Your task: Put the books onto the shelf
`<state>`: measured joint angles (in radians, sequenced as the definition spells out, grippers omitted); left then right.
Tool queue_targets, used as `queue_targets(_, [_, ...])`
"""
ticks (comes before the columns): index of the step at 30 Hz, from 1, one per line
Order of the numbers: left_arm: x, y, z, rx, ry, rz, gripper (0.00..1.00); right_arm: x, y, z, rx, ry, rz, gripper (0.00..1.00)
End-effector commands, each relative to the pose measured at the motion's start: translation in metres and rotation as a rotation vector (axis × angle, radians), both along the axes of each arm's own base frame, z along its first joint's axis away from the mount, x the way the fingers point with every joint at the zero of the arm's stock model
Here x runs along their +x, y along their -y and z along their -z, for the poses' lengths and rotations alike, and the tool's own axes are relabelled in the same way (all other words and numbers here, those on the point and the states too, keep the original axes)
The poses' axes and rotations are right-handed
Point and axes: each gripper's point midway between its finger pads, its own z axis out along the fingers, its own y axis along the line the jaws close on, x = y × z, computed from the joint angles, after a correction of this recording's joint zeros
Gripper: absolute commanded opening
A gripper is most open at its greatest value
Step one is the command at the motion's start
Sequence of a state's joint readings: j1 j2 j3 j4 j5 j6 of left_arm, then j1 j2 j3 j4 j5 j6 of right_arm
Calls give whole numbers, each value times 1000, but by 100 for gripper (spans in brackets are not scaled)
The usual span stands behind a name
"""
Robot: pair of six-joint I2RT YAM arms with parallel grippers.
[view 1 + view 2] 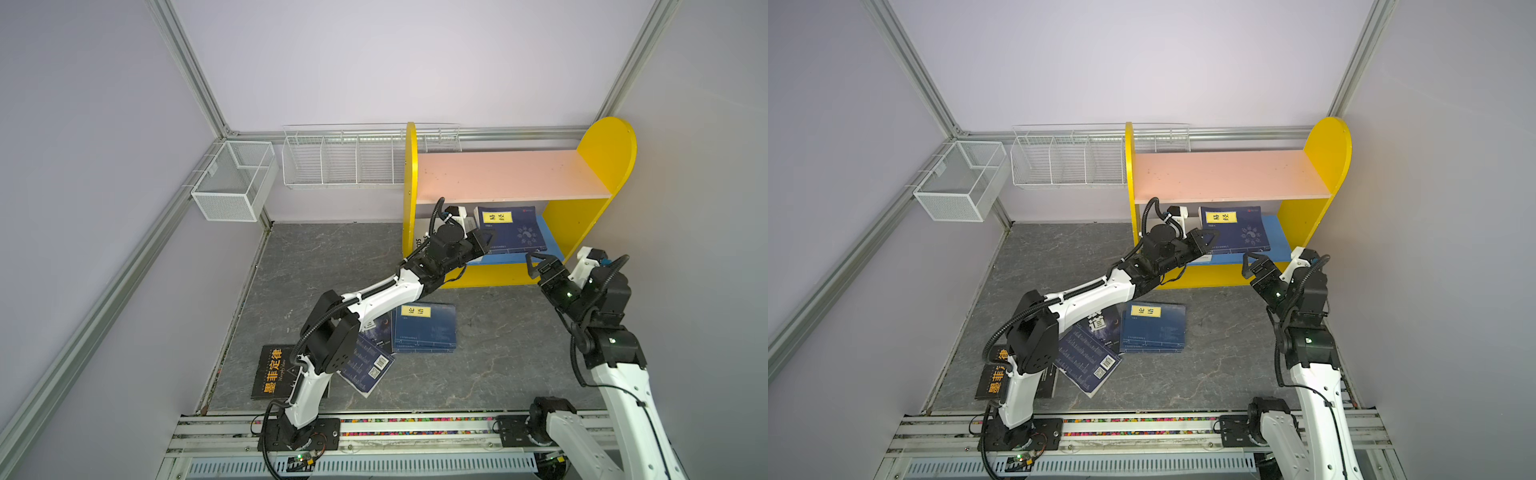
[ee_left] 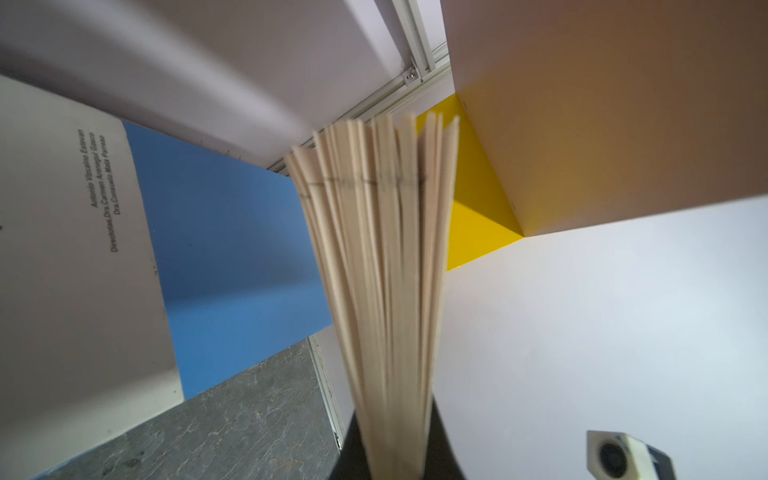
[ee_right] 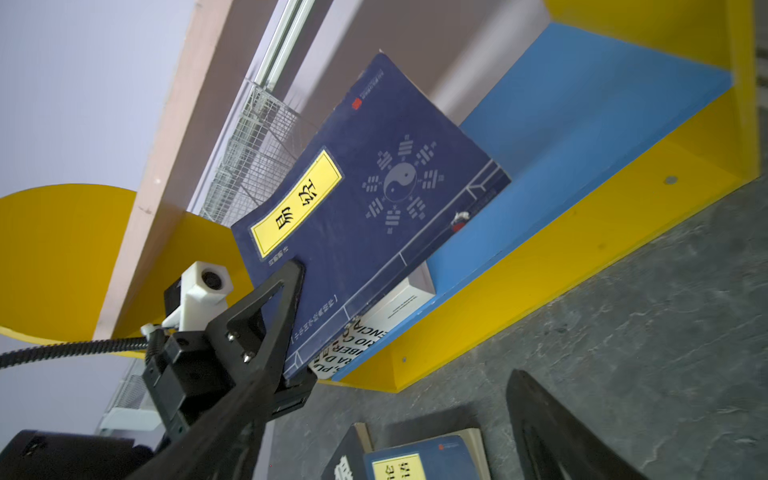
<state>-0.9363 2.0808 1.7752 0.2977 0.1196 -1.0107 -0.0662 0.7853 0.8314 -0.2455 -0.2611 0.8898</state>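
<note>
Left gripper [image 1: 484, 242]: in both top views it is clamped on the near left corner of a navy book [image 1: 513, 230], inside the lower level of the shelf [image 1: 606, 153].
Right gripper [image 1: 539, 262]: jaws apart and holding nothing, just in front of the shelf's yellow front rail, near its right side.
Held book: yellow title label facing up, tilted over the blue board [image 1: 555, 249] and under the pink board [image 1: 498, 174].
White book [image 1: 420, 241]: lies on the blue board at the left, mostly hidden by the left arm.
Floor [image 1: 498, 374]: at least four more books lie in front of the shelf: a second navy one [image 1: 426, 330], a dark one with white letters, a dark one with a QR code [image 1: 368, 368] and a black one with orange letters [image 1: 270, 372]. The left arm crosses over the last three.
Wire baskets [image 1: 340, 162]: white, left of the shelf; the long one runs partly behind the yellow side.
Left wrist view: the held book's pages [image 2: 382, 270] fan out from the jaws and block the middle. The white book [image 2: 62, 270] lies on the blue board to one side, with yellow panel and pink underside on the other.
Right wrist view: one left finger [image 3: 291, 303] presses the navy cover [image 3: 374, 187]. The book leans over the white one [image 3: 401, 305]; whether they touch I cannot tell. The right gripper's own fingers stand wide apart.
</note>
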Motion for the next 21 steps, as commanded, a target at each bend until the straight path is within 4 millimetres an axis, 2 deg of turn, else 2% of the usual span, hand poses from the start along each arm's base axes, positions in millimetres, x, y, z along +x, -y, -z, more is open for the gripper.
queue_targets(1, [-2, 3, -24, -102, 13, 36, 0, 4, -22, -13, 154, 83, -119, 92])
queue_targets(9, [-6, 9, -25, -177, -53, 76, 0, 21, -21, -18, 215, 149, -110, 95])
queue_targets(13, [-8, 9, -30, -217, -63, 85, 0, 29, -17, -10, 243, 119, -85, 100])
queue_targets(17, [-12, 14, -34, -220, -59, 94, 0, 38, -14, -6, 280, 126, -67, 92])
queue_targets(21, [-15, 21, -33, -211, -62, 101, 0, 42, -13, -6, 302, 142, -54, 80])
